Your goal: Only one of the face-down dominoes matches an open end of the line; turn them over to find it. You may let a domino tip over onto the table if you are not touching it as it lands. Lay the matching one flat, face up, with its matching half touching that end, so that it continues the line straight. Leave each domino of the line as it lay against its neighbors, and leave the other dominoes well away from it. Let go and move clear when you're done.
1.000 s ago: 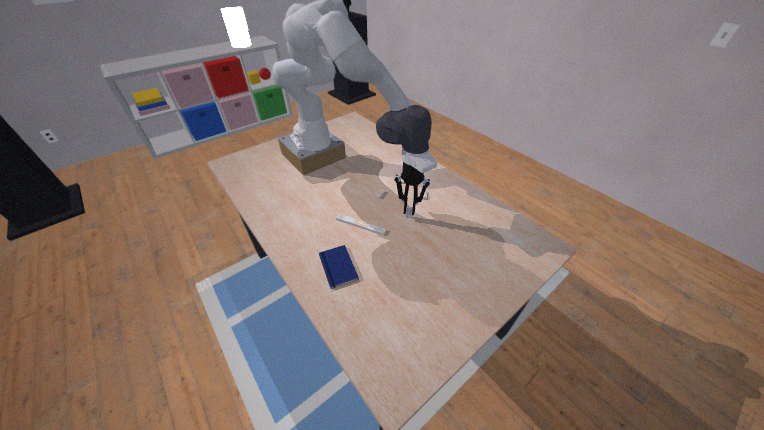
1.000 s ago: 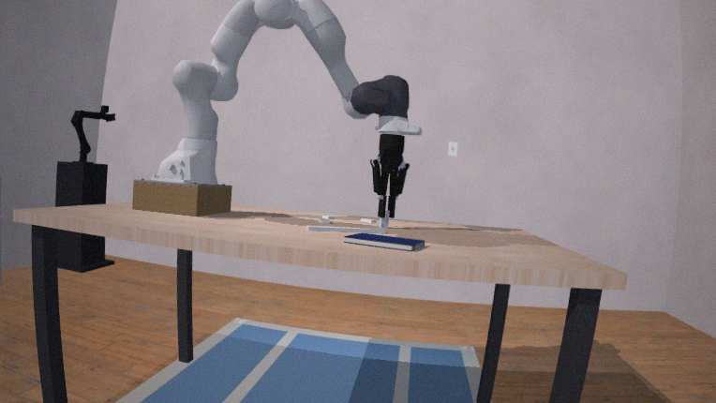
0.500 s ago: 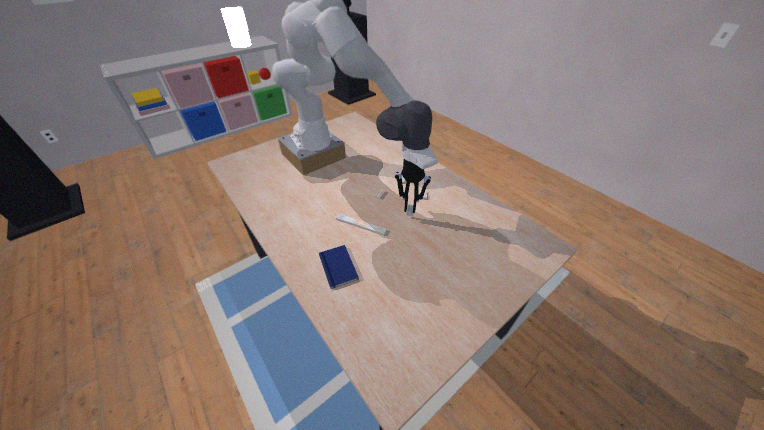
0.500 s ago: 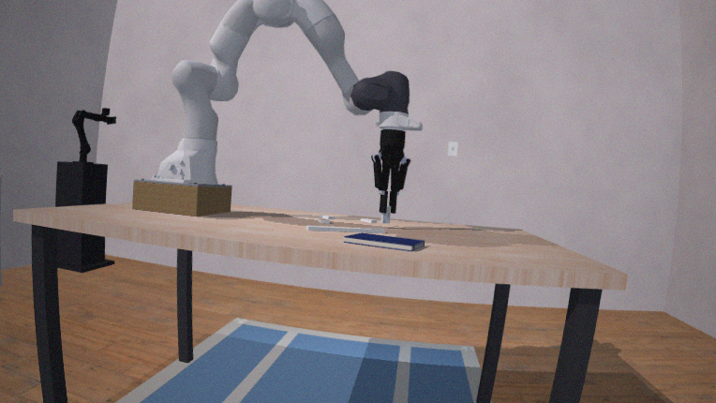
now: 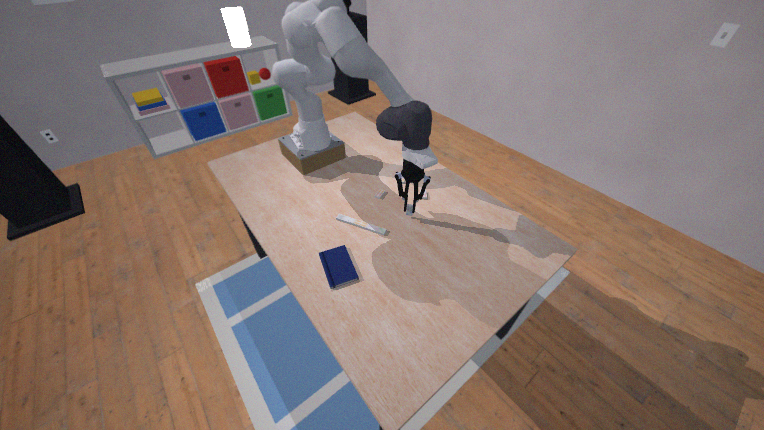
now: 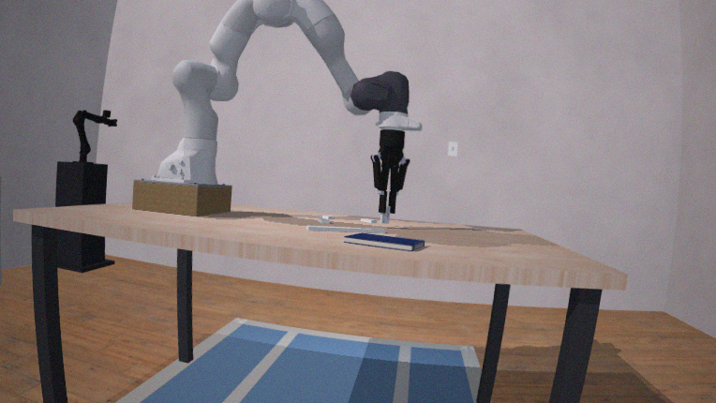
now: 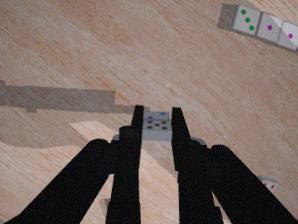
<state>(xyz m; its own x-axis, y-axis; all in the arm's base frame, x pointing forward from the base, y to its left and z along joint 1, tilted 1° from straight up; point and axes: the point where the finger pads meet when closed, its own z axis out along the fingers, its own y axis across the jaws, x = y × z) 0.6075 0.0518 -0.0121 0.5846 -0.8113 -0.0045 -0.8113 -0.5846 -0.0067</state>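
Observation:
My gripper (image 5: 409, 205) points straight down over the middle of the table and is shut on a grey domino (image 7: 157, 124). The domino stands on end with its lower edge a little above the table top (image 6: 379, 218). In the wrist view its upper half shows several dark pips. The line of face-up dominoes (image 5: 362, 224) lies to the right of the gripper. One end of the line shows in the wrist view (image 7: 262, 26), with green and magenta pips. Another loose domino (image 5: 380, 194) lies flat to the left of the gripper. One more domino (image 7: 269, 185) lies close beside the fingers.
A dark blue book (image 5: 338, 266) lies flat near the table's front left edge. The arm's base block (image 5: 311, 152) stands at the far end of the table. A shelf with coloured bins (image 5: 203, 96) stands against the back wall.

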